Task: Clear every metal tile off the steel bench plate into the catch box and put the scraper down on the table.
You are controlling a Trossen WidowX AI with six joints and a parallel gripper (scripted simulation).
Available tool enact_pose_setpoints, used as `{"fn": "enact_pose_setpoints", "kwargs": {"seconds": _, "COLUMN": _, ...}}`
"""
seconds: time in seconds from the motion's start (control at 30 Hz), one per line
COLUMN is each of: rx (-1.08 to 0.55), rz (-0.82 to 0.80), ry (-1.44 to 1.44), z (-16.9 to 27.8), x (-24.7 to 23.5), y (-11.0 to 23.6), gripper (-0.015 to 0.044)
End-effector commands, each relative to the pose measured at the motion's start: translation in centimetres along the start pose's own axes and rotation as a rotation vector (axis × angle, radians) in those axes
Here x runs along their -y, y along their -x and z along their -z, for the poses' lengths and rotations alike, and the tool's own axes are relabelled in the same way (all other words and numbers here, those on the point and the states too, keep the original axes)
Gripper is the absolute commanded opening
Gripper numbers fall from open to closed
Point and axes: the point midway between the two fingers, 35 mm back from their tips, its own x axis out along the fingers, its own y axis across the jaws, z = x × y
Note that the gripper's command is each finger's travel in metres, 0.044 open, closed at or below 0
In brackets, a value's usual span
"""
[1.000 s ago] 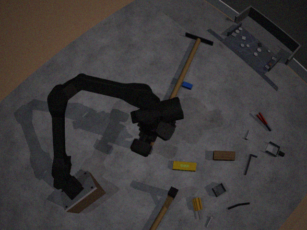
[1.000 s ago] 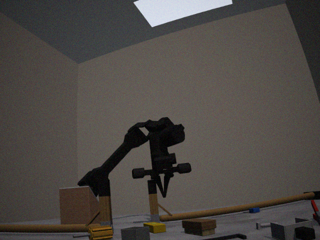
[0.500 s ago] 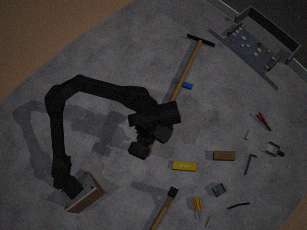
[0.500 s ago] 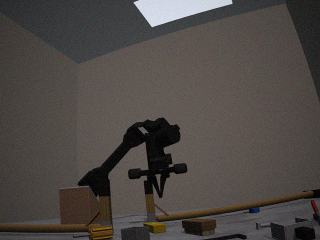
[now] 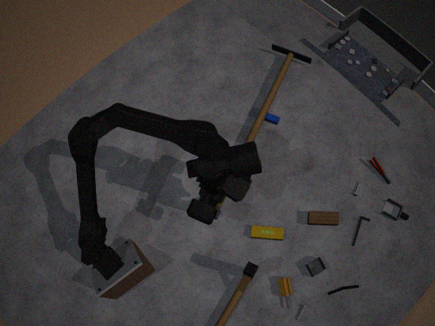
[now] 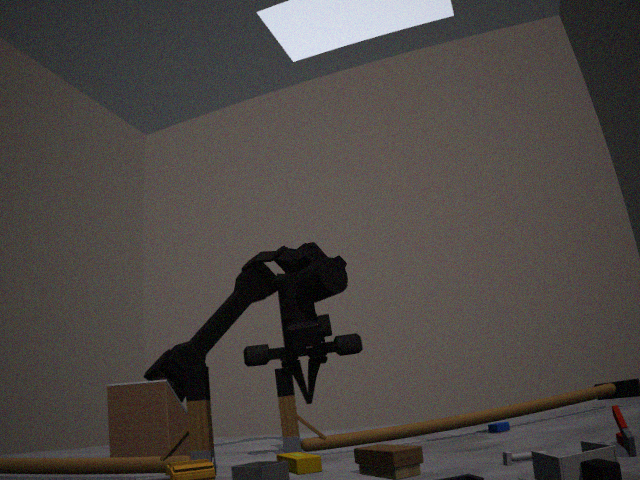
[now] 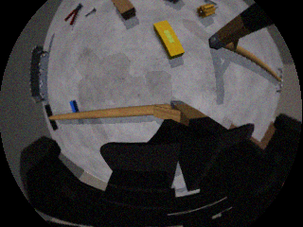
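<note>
The gripper [image 6: 306,384] hangs above the bench [image 5: 182,70] with its fingers [image 6: 311,381] pinched together to a point, gripping nothing. The long scraper [image 5: 267,101] lies flat on the bench below, its handle end under the wrist. Its dark blade sits far right, near the steel bench plate [image 5: 361,68], where pale metal tiles [image 5: 351,51] rest before the catch box [image 5: 393,37].
</note>
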Motion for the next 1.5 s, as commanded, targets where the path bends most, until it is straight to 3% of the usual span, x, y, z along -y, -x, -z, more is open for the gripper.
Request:
{"fn": "enact_pose_setpoints", "kwargs": {"seconds": 0.0, "rx": -0.009, "rz": 0.025, "ry": -0.010, "z": 0.2, "x": 0.8, "y": -0.5, "gripper": 0.0000}}
{"fn": "enact_pose_setpoints", "kwargs": {"seconds": 0.97, "rx": -0.009, "rz": 0.025, "ry": -0.010, "z": 0.2, "x": 0.8, "y": -0.5, "gripper": 0.0000}}
{"fn": "enact_pose_setpoints", "kwargs": {"seconds": 1.47, "rx": 0.005, "rz": 0.002, "ry": -0.002, "z": -0.4, "x": -0.4, "y": 4.7, "gripper": 0.0000}}
